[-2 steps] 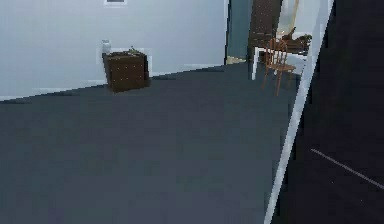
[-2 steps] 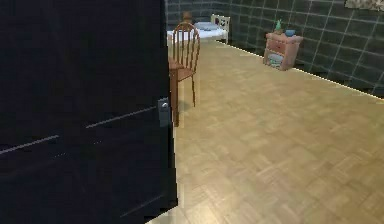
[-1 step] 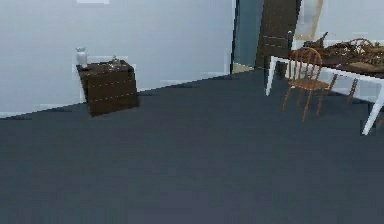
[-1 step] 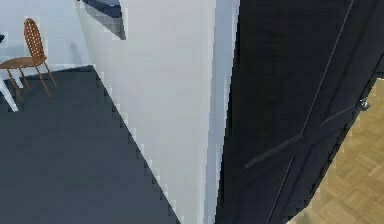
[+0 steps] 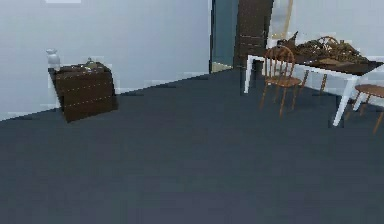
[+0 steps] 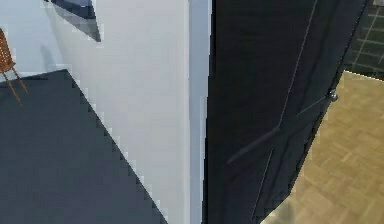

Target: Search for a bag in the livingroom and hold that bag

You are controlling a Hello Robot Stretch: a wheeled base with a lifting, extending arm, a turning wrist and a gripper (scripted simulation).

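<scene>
Although a dark brown heap (image 5: 342,52) lies on the white desk (image 5: 300,68) at the forward view's right, its shape is too vague to tell whether it is the bag, so I cannot tell where the bag is. How the jaws stand cannot be told either.

Around the desk stand wooden chairs: one (image 5: 280,74) on its near side, one (image 5: 324,44) behind it, and a third (image 5: 372,96) cut by the picture's right edge. Just left of the desk, a tall dark door (image 5: 252,30) stands beside a doorway (image 5: 224,35) in the pale wall. Well apart, at the forward view's left, a low dark dresser (image 5: 84,90) stands against the wall, with a white vase (image 5: 53,59) upright on its top. Dark blue-grey floor (image 5: 180,150) spreads between the dresser and the desk.

In the arm side view a black door (image 6: 270,90) with a small handle (image 6: 332,96) rises close by, next to a white wall (image 6: 140,90) that carries a framed picture (image 6: 80,15). Wood parquet (image 6: 340,160) lies past the door at the right, and a chair (image 6: 6,60) shows at the left edge.
</scene>
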